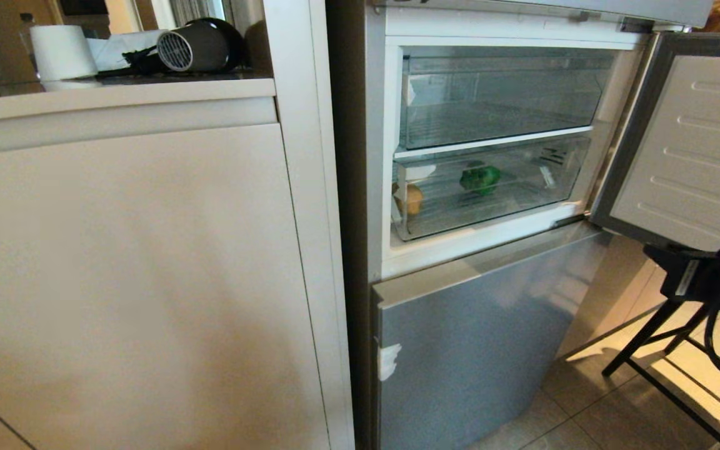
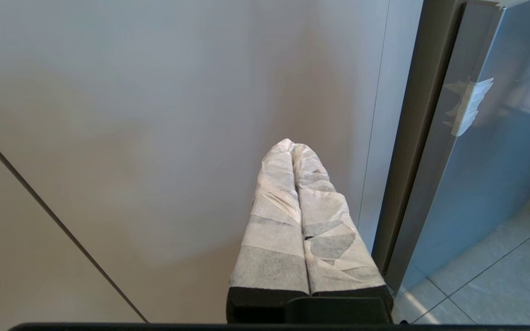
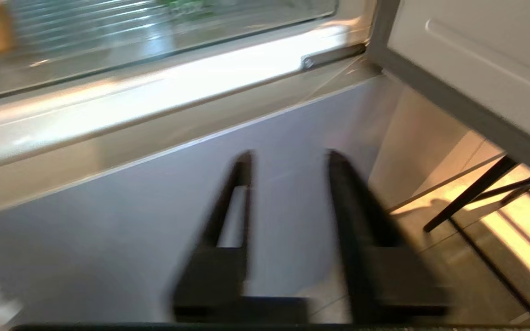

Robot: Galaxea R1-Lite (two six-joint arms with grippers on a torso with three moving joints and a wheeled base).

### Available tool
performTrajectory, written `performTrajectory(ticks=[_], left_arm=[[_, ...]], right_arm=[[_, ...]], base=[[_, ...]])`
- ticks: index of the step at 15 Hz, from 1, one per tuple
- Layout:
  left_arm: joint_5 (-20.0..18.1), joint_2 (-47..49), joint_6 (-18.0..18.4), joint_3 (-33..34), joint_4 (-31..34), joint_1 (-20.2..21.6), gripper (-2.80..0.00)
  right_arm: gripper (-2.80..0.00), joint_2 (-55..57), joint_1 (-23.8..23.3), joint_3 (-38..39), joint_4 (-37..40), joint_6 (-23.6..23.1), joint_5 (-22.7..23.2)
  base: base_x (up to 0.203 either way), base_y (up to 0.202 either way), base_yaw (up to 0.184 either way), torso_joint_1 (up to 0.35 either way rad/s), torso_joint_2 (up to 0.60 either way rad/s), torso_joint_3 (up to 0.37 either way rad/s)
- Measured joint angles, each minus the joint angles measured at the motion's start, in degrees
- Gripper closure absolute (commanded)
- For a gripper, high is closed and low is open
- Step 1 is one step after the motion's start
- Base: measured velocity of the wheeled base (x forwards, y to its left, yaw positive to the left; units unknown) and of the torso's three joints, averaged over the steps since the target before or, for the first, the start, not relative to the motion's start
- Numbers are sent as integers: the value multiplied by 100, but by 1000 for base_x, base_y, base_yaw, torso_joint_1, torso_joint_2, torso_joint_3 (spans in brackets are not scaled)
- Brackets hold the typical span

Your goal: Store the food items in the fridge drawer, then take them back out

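Black right gripper (image 3: 288, 161) nearest, jaws apart, empty, below fridge drawer (image 1: 491, 215). Left gripper (image 2: 292, 147) pressed closed, parked by cabinet. We should hook drawer front squarely, pull straight. Beyond: pepper (image 1: 480, 179) mid-drawer, potato (image 1: 411, 199) at left end.

The head camera looked forward and down from a little way off at the open fridge (image 1: 491, 156) and the white cabinet (image 1: 122, 250) on its left. The left wrist camera sat low and close to that cabinet (image 2: 131, 138), facing along its claw (image 2: 292, 147) with the fridge's lower grey door (image 2: 486, 174) at the side. The right wrist camera looked over its claw (image 3: 288, 158) at the same grey door (image 3: 154, 220) from close by, the fridge drawer (image 3: 154, 32) just above. All three views shared that lower door (image 1: 472, 337).
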Motion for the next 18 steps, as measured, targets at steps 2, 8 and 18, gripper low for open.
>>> performTrajectory(ticks=[2, 8, 18], left_arm=[[0, 0, 1, 0, 2, 0, 0], [0, 0, 1, 0, 0, 0, 0], [2, 0, 0, 0, 0, 0, 0]], right_arm=[[-280, 455, -21, -158, -268, -226, -65], [-280, 1569, -6, -1165, -322, -506, -256], [-280, 2868, 591, -1728, -1966, -430, 1023]], base=[[0, 0, 0, 0, 0, 0], [0, 0, 0, 0, 0, 0], [0, 0, 0, 0, 0, 0]])
